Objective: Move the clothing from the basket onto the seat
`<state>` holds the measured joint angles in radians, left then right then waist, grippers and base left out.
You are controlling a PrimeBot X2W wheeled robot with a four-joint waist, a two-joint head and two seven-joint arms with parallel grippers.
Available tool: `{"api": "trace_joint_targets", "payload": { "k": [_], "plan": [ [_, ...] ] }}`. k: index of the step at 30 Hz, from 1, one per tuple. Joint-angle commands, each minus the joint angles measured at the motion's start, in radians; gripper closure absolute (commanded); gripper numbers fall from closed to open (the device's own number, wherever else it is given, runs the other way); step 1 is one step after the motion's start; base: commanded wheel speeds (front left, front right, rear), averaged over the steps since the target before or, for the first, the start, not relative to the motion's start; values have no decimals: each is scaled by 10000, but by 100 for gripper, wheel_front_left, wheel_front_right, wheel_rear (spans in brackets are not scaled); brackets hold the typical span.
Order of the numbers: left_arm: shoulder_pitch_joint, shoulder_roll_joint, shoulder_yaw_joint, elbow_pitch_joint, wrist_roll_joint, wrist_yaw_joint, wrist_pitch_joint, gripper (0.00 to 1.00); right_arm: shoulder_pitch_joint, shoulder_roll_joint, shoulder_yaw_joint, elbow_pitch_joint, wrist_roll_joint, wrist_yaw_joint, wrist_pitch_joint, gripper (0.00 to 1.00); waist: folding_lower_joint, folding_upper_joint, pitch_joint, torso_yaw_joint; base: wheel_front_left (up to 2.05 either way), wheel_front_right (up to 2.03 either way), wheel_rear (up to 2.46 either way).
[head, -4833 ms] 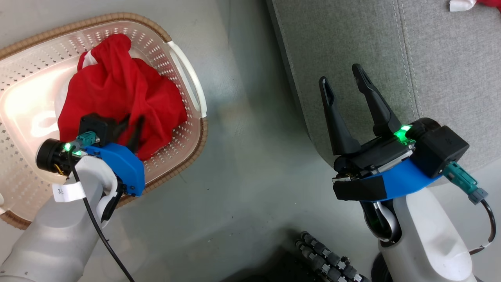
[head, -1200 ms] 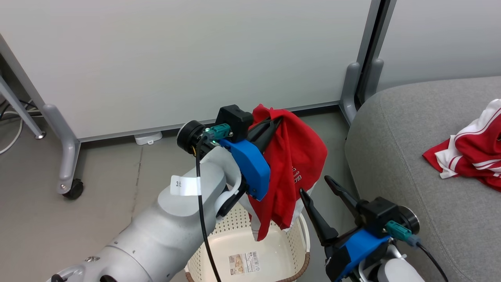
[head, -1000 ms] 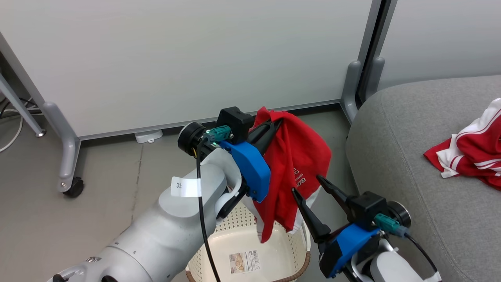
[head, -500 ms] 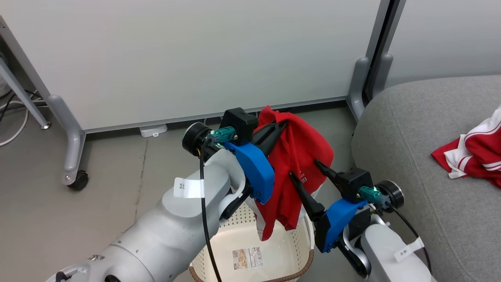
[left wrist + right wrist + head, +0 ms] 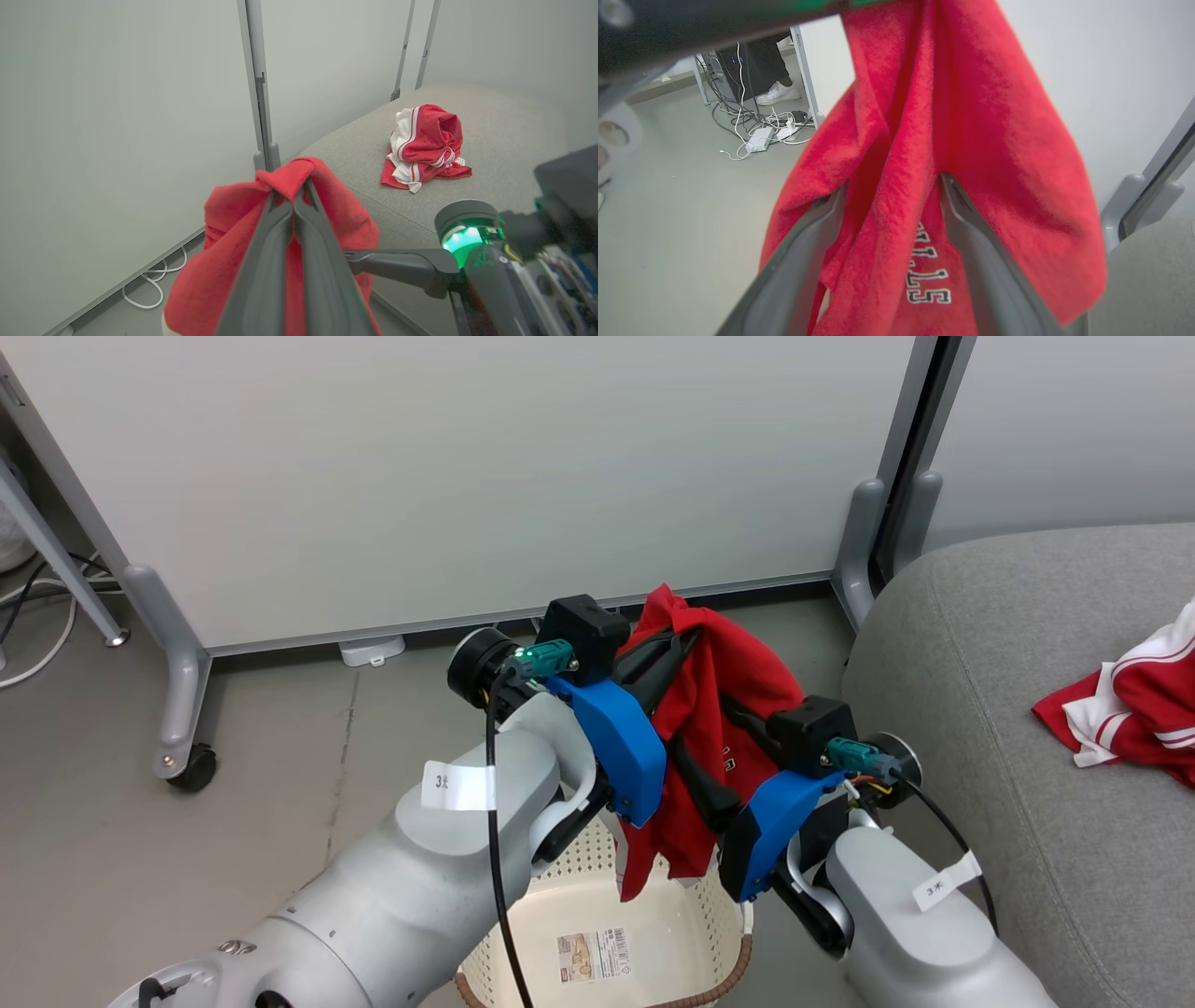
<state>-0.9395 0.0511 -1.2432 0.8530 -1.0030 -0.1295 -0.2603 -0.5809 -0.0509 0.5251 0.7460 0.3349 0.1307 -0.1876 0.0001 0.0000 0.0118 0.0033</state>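
My left gripper (image 5: 686, 639) (image 5: 295, 186) is shut on the top of a plain red garment (image 5: 742, 677) (image 5: 224, 266) with black-and-white lettering, which hangs above the cream basket (image 5: 738, 961). My right gripper (image 5: 702, 726) (image 5: 894, 182) is open, and its two fingers stand on either side of a hanging fold of that garment (image 5: 994, 140). The other piece of clothing, red with white stripes (image 5: 1130, 709) (image 5: 425, 144), lies crumpled on the grey seat (image 5: 980, 644) (image 5: 504, 130). Inside the basket only a label sticker (image 5: 590, 954) shows.
White partition panels stand behind, on grey legs with a castor (image 5: 191, 770). Cables (image 5: 37, 616) lie on the floor at the left. The right wrist view shows a power strip (image 5: 759, 140) and a person's white shoe (image 5: 777, 93).
My right gripper has risen and moved left until its open fingers straddle the hanging red garment. The left gripper has shut on the garment and lifted it well up. The camera has shifted slightly.
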Motion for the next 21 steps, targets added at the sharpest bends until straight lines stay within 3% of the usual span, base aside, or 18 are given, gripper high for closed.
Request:
{"api": "trace_joint_targets", "payload": {
  "k": [1,16,17,19,21],
  "plan": [
    [20,-8,-32,-41,-14,-16,-60,100,-221,6,36,157,42,1,-86,0,-1,0,-11,-1,0,0,0],
    [-104,-7,-219,-268,-160,-16,-61,100,-1110,10,662,1852,810,1,-484,0,-1,0,-94,93,0,0,0],
    [-117,-7,-227,-275,-166,-16,-62,100,-1145,10,716,1908,895,1,-502,50,-1,0,-96,93,0,0,0],
    [-136,-8,-244,-300,-173,-16,-62,100,-1221,8,765,2022,1076,1,-537,100,-1,0,-101,95,0,0,0],
    [-153,-7,-254,-314,-171,-16,-62,100,-1258,10,842,2105,1183,1,-598,100,-1,0,-99,93,0,0,0]
  ]
}}
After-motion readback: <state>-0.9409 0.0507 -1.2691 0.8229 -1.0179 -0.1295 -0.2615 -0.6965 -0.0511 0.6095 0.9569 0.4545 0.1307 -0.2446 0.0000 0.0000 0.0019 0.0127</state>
